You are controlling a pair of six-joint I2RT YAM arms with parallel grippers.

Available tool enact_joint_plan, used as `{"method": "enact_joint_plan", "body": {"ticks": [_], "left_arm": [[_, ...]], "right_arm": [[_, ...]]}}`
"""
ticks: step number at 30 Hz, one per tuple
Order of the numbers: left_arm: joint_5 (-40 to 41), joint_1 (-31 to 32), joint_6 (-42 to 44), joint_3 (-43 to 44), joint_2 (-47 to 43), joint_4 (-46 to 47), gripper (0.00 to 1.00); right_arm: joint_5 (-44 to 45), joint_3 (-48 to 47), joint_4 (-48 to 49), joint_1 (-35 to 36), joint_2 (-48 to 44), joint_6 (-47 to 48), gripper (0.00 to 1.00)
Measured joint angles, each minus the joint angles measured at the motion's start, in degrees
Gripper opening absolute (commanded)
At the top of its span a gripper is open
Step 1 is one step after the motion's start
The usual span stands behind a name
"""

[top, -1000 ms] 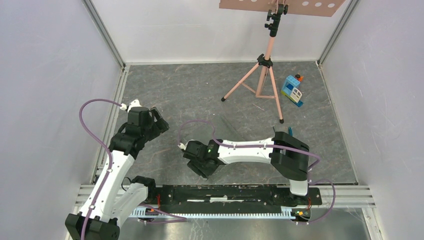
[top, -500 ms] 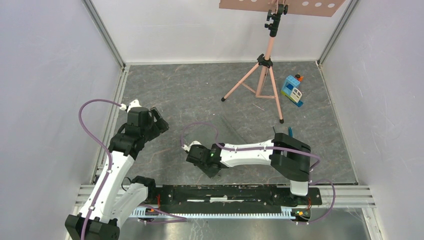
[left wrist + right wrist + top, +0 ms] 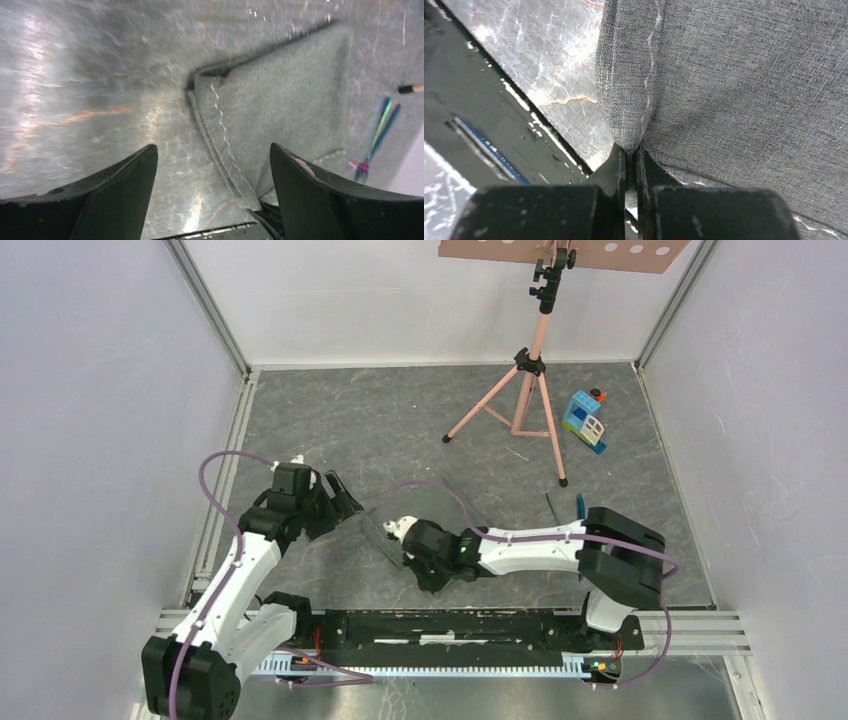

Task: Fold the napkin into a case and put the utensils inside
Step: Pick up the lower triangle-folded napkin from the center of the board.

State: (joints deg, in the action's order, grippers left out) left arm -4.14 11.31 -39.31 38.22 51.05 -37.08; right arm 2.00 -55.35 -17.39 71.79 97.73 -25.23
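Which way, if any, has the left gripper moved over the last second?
Yes. The left gripper has shifted right, away from the left side rail, and a little down the view, closing on the napkin.

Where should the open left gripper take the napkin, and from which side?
Grip the napkin at its stitched corner under the left gripper, from above, fingers straddling the hem: that edge looks raised off the floor, and the right gripper pinches the same hem further along.

The top view looks down from above and behind over the whole table (image 3: 400, 420). Both wrist views sit close on the same napkin (image 3: 280, 100), the left seemingly farther back.
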Motion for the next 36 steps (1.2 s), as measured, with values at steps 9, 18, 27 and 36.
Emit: {"method": "enact_joint_plan", "body": {"ticks": [9,18,27,36], "left_arm": [[-16.9,0.0,-13.4,-14.2,4.7,17.7,0.86],[-19.9,0.9,-22.2,-19.1,10.5,31.1,0.75],[-18.8,1.4,-22.6,-18.9,17.5,36.1,0.44],[-15.3,2.8,-21.4,-13.0,17.8,33.1,0.07]], "right_arm": [[-16.6,14.8,16.8,-9.8,-9.6,-3.7,0.00],[-25.0,21.0,25.7,-15.2,-13.5,-6.1,0.01],[-28.1,23.6,30.1,-16.9,-14.7,-7.1,0.01],[-30.8,26.1,33.6,-17.9,-15.0,-7.0,0.01]]}}
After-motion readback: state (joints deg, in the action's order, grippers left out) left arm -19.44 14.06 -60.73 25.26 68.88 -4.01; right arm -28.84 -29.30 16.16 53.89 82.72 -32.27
